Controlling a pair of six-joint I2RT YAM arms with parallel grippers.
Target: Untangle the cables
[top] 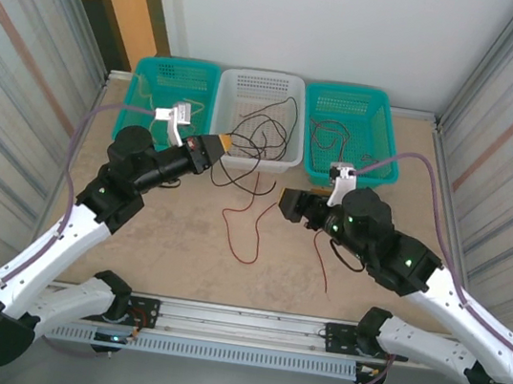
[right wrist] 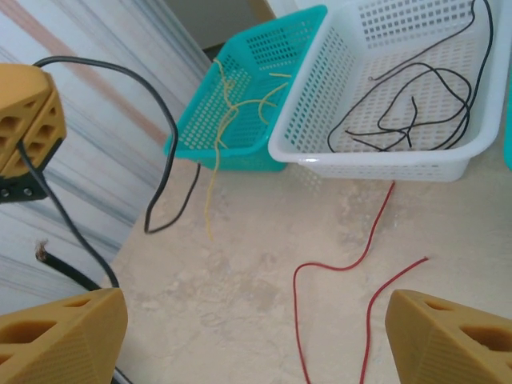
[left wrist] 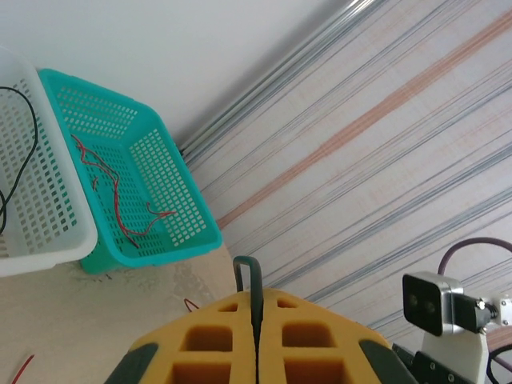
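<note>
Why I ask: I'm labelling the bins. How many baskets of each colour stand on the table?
Teal baskets: 2
White basket: 1
Total: 3

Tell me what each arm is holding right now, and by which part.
The left gripper pinches the black cable between its fingers, at a bend partway along it. The right gripper is open, holding nothing.
</note>
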